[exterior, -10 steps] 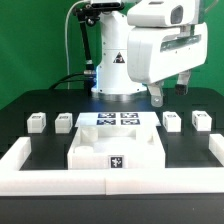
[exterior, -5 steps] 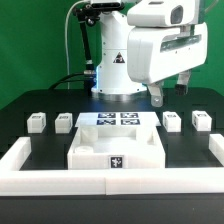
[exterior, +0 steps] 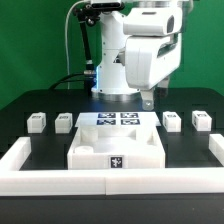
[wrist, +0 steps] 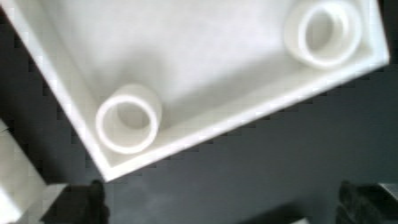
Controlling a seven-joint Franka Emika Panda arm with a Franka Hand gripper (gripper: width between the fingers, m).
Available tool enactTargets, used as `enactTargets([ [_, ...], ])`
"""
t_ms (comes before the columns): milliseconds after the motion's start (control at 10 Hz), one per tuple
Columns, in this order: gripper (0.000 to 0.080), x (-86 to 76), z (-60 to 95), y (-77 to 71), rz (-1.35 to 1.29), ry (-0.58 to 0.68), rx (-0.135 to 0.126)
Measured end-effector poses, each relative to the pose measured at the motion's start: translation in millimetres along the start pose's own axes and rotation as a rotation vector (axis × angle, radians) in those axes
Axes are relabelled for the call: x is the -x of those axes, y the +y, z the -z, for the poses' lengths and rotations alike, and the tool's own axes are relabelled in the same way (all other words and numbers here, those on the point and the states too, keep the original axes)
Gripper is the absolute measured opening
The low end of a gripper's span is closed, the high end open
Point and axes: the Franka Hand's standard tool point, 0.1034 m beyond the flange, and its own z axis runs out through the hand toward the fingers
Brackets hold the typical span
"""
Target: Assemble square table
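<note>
smooth white square tabletop (exterior: 118, 148) with round sockets (wrist: 128, 122) lies on the matte black table (exterior: 40, 100) by the rim wall (exterior: 60, 181), four blocky legs (exterior: 37, 122) flanking it. the gripper (exterior: 148, 98) hovers above, jaws wide apart, empty.

A robotics lab: white robot arm (exterior: 150, 50) on a black table (exterior: 30, 100), green backdrop (exterior: 30, 40), marker board (exterior: 118, 119) and tagged legs (exterior: 38, 122).

White slab (exterior: 116, 148) — black-white tag (exterior: 117, 162); legs (exterior: 38, 122) white, seemingly tagged.
</note>
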Motion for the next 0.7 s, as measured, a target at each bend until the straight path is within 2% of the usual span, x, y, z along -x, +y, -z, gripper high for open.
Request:
enactTargets([
  [400,0.065,2.1,-1.9,-0.9,0.032,-0.003,-0.006],
  [500,0.065,2.0,-2.4,1.2,0.063,0.003,0.008],
  [600,0.065,5.4,-8.6,2.1,0.197,0.035,0.074],
  [700,0.065,15.7,-16.8,-10.3,0.262,0.031,0.068],
])
